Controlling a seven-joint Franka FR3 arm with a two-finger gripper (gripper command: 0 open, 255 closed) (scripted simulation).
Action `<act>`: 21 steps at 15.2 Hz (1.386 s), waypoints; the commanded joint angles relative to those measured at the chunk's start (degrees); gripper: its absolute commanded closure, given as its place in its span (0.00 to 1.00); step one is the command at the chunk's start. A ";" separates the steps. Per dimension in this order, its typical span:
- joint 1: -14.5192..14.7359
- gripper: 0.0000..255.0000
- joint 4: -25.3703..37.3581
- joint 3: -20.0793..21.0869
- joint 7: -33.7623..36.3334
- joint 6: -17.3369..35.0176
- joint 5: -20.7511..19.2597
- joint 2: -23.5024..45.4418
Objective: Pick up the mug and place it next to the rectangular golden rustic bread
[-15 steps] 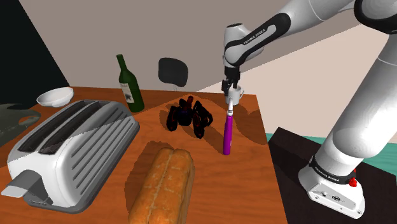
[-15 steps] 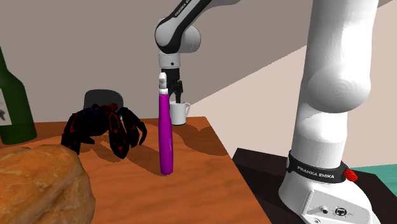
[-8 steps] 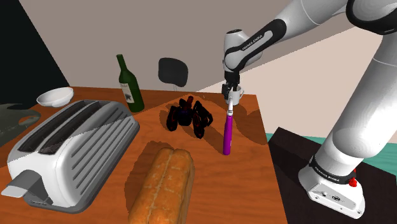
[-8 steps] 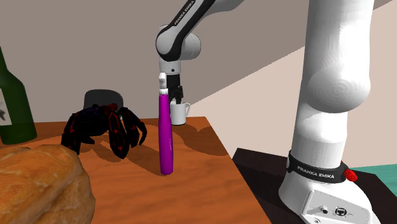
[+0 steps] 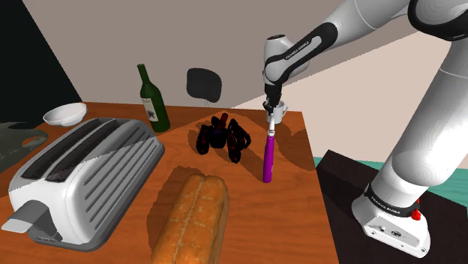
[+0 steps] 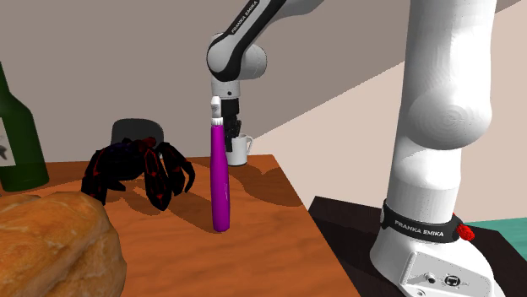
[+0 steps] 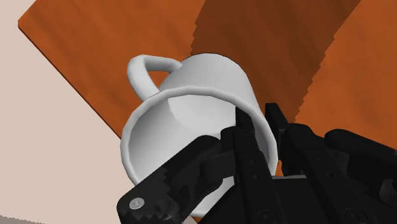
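White mug (image 7: 210,83) is seated upright on the orange surface (image 5: 294,154), just behind the purple stick (image 5: 268,157). Its rim wall is clamped between the fingers (image 7: 272,118) of the gripper (image 7: 254,122). Bread loaf (image 5: 193,217) is seen well apart from the stick.

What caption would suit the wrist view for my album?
Black jaws clasp the white mug by its wall, near the brown table edge.

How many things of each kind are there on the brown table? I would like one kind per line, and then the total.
toaster: 1
bread loaf: 1
green bottle: 1
white bowl: 1
white mug: 1
dark spider figure: 1
purple stick: 1
total: 7
Not counted: the flat grey thing beside the white bowl, which may lie off the table.
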 commanded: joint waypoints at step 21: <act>0.13 1.00 5.74 0.13 -0.54 -11.30 0.12 -5.59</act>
